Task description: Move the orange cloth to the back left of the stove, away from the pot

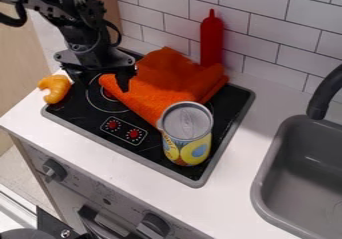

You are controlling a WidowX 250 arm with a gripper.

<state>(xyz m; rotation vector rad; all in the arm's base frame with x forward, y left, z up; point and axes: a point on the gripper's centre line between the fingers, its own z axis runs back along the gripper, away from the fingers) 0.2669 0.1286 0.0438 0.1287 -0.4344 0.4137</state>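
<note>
My gripper [102,82] hangs over the back left of the black stovetop [140,152], its fingers apart with nothing seen between them. Its right fingertip is at the left edge of a folded orange cloth [155,85]; whether they touch I cannot tell. To the left of the gripper, an orange croissant-like piece [55,88] lies at the stove's left edge. A can [187,133] with a yellow label stands upright at the stove's front right, against the cloth's front in this view. Behind the cloth, a red bottle [212,40] stands near the wall.
A grey sink [267,175] with a black faucet [323,95] is at the right. White counter [250,133] surrounds the stove, and a tiled wall [274,18] rises behind. Oven knobs [55,170] line the front panel below.
</note>
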